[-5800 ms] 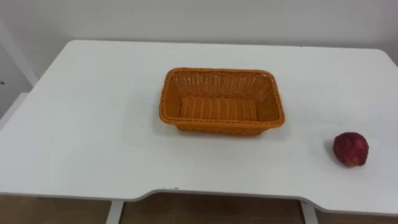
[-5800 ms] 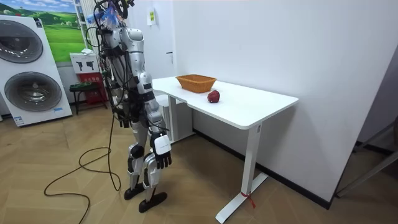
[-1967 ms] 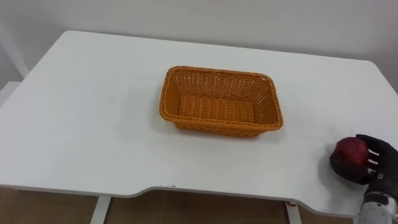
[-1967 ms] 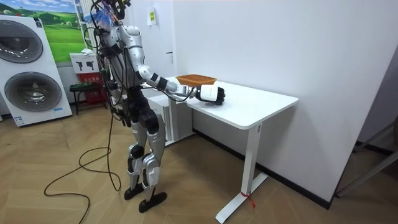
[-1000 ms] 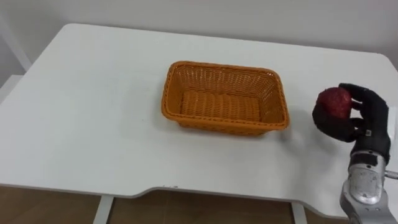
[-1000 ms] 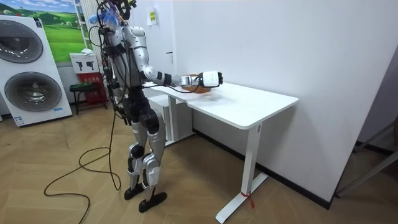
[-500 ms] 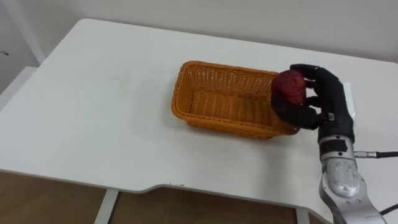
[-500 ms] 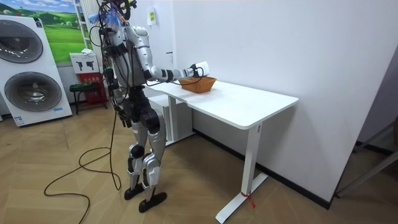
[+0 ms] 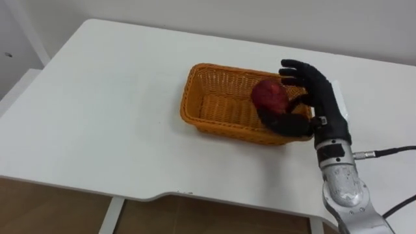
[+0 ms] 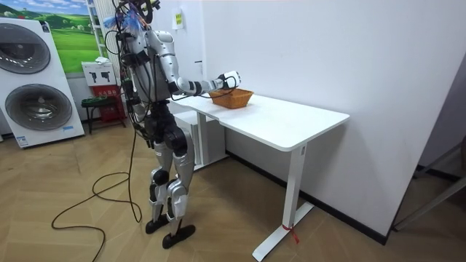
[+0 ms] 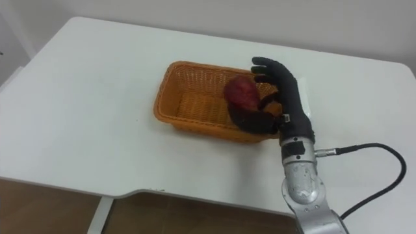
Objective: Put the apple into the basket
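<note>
A dark red apple [image 9: 270, 96] hangs over the right end of the orange wicker basket [image 9: 190, 104], which stands in the middle of the white table [image 9: 97, 97]. My right hand [image 9: 316, 97] is open over the basket's right rim. Its fingers [image 9: 294, 65] are stretched out past the apple and its thumb lies under it, so the apple leans on the palm side without being clasped. In the right eye view the same apple [image 11: 241, 91] sits left of the right hand [image 11: 288, 91]. The room view has me standing at the table's long front side, my right hand [image 10: 230, 78] above the basket [image 10: 233, 97].
Bare tabletop lies left of and in front of the basket, ending in a curved front edge [image 9: 175, 193]. A white wall runs behind the table. Two washing machines [image 10: 36, 80] stand at the room view's left, well away from the table [image 10: 291, 120].
My right hand has carried the apple further left, over the basket's inside, and its fingers have uncurled from round the apple. The basket has not moved.
</note>
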Robot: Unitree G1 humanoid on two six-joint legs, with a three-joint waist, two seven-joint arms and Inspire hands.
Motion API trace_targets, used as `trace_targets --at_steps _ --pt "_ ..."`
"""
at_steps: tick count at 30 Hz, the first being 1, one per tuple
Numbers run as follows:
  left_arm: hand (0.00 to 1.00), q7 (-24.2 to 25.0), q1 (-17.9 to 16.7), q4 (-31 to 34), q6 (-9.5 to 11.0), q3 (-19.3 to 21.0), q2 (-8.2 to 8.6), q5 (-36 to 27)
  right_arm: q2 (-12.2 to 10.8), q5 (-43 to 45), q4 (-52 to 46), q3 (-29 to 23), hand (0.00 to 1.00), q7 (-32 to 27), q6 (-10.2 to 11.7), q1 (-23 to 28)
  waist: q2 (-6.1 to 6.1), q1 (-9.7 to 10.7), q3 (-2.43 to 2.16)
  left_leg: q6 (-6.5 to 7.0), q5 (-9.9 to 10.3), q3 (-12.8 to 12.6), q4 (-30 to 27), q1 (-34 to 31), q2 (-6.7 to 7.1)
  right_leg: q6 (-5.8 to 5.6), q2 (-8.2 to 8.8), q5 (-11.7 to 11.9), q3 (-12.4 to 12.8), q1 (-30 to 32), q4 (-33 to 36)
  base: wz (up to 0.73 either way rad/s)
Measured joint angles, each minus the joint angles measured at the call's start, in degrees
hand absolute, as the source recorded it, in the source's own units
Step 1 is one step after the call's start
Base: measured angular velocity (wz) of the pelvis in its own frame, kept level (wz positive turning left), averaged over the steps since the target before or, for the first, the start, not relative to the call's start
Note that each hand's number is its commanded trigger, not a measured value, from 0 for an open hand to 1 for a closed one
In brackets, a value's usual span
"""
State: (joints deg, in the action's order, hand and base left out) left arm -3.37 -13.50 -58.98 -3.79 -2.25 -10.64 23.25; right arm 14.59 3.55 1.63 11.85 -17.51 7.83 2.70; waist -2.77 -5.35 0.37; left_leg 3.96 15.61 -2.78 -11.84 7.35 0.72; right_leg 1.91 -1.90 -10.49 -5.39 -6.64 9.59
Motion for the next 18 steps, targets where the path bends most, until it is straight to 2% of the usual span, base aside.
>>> trace_targets --at_steps 14,18 --pt "0.0 0.0 -0.6 1.4 -0.4 -0.3 0.07 0.1 -0.2 0.1 0.0 0.4 0.0 2.2 -0.5 -0.6 0.08 0.2 -0.06 -0.01 0.0 0.5 0.0 0.1 0.0 0.0 0.04 0.0 -0.7 -0.2 -0.1 0.01" --pt "0.0 0.0 -0.6 1.4 -0.5 -0.2 0.05 1.2 -0.2 0.1 0.0 0.2 0.0 2.2 -0.5 -0.6 -0.1 0.3 -0.21 -0.01 0.0 0.5 0.1 0.1 0.0 0.0 0.06 0.0 -0.9 -0.3 -0.1 0.0"
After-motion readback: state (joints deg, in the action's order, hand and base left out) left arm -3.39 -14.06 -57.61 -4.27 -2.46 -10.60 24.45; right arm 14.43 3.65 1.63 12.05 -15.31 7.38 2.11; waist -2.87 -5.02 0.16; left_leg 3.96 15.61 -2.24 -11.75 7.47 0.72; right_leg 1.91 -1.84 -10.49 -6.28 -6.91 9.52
